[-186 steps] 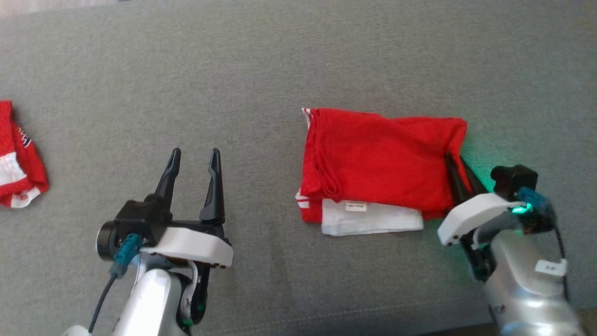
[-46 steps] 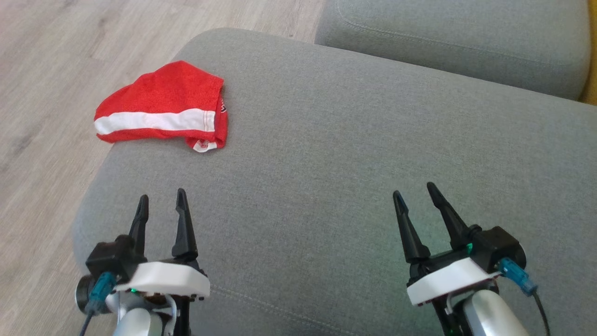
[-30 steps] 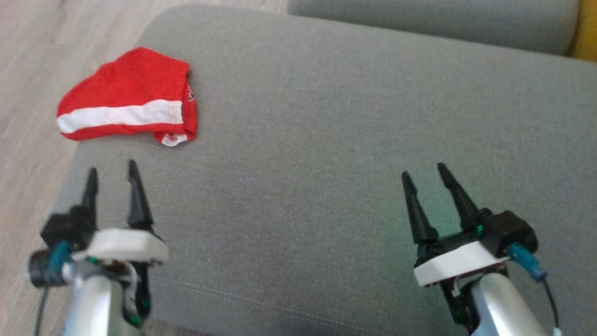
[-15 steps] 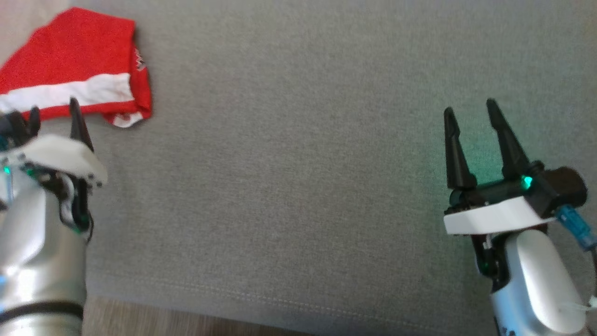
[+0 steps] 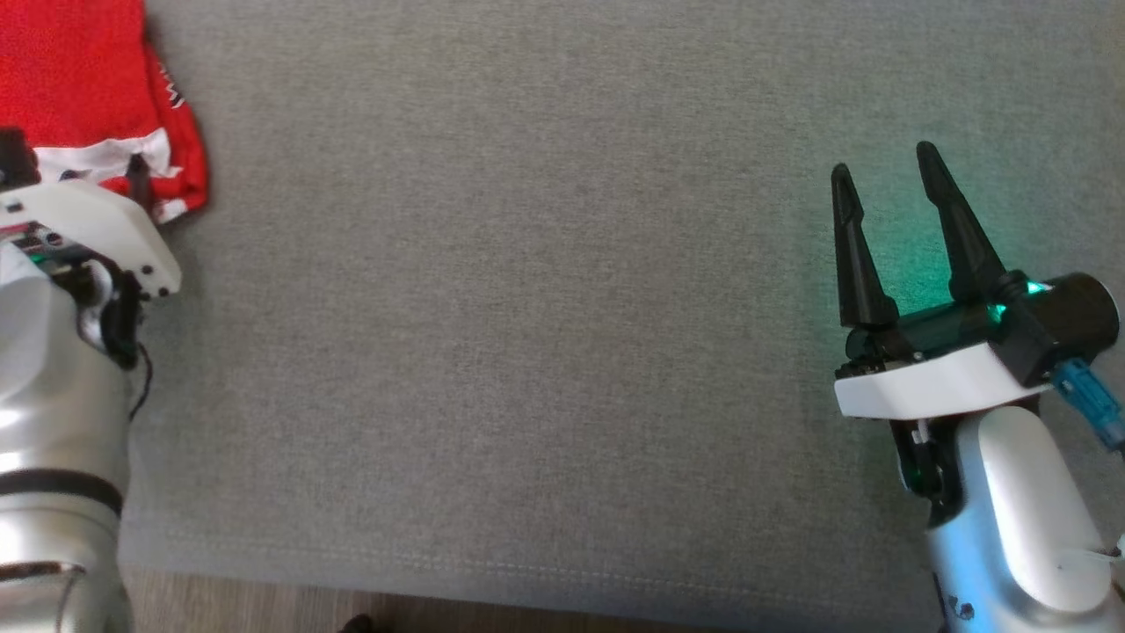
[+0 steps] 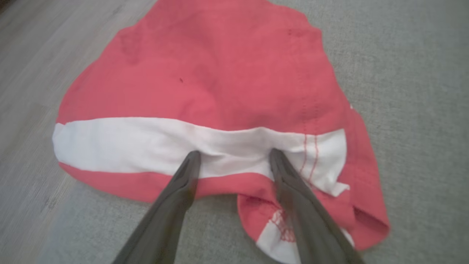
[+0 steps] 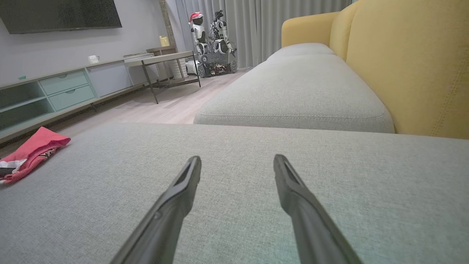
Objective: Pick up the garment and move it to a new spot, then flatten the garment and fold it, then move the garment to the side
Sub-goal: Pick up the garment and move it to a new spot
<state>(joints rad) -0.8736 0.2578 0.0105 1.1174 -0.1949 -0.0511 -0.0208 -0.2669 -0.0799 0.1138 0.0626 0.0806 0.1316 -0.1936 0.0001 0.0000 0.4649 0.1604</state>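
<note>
- Left arm has closed in on the garment (image 6: 220,80) over the last half second: its fingertips were at the near hem, now they sit further in on the white stripe. Head camera shifted too, so the frame-wide drift isn't the cloth moving.
- Right pincer (image 5: 881,163) looks unchanged: same spread, same pose at right of the head view.
- Left pincer (image 6: 234,153): wide. In the left wrist view both tips appear to be on the white stripe, which puckers a little between them. Nothing gripped.
- Right pincer: wide, holding nothing. It is above bare grey sofa cushion (image 5: 527,308), with a green glow on the fabric next to it.
- Garment: red with a white stripe, crumpled, in the upper left corner of the head view. It lies at the left edge of the cushion, well apart from the right pincer.
- In the left wrist view its left part reaches past the cushion edge, with wood floor (image 6: 25,73) behind it.
- A folded-over lobe with red stitching lies under the right-hand finger in that view.
- Right wrist view: the garment is a low red heap at mid left. A second grey cushion (image 7: 300,88) and a yellow backrest (image 7: 403,66) are at upper right.
- Upper left of that view: a low cabinet (image 7: 62,88) and another robot (image 7: 212,40) by the curtains.
</note>
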